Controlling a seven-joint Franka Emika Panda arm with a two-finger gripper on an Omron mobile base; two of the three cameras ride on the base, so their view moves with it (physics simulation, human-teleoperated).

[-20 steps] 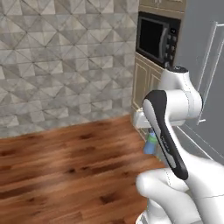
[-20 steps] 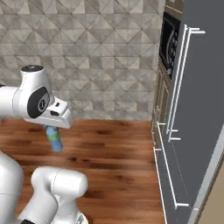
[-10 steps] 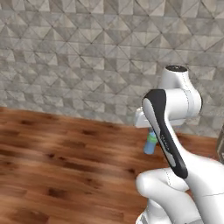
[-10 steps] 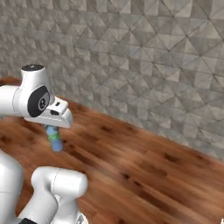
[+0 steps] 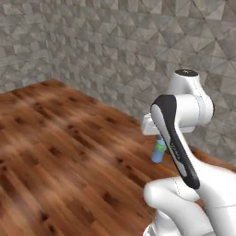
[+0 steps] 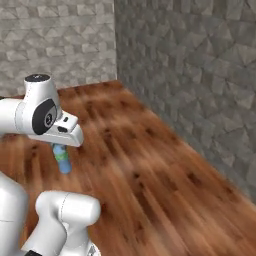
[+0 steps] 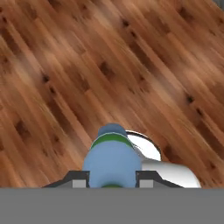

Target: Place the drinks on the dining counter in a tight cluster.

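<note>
Bottle in my grasp — the small light-blue one with the green band, seen from the hand view squeezed between my two dark fingertips, one pressed against each side of its body. My pincer is closed only as far as the bottle's width allows, and nothing else is in it.

From the left base view the bottle hangs below my hand, just beside my forearm, its blue body pointing down over the reddish-brown wood-grain surface that spreads under me. The right base view shows the same bottle dangling under the white block of my wrist, clear of the wood beneath — held in the air, not resting on anything.

A grey stone-patterned wall runs behind the wood, and in the right base view two such walls meet at a corner.
</note>
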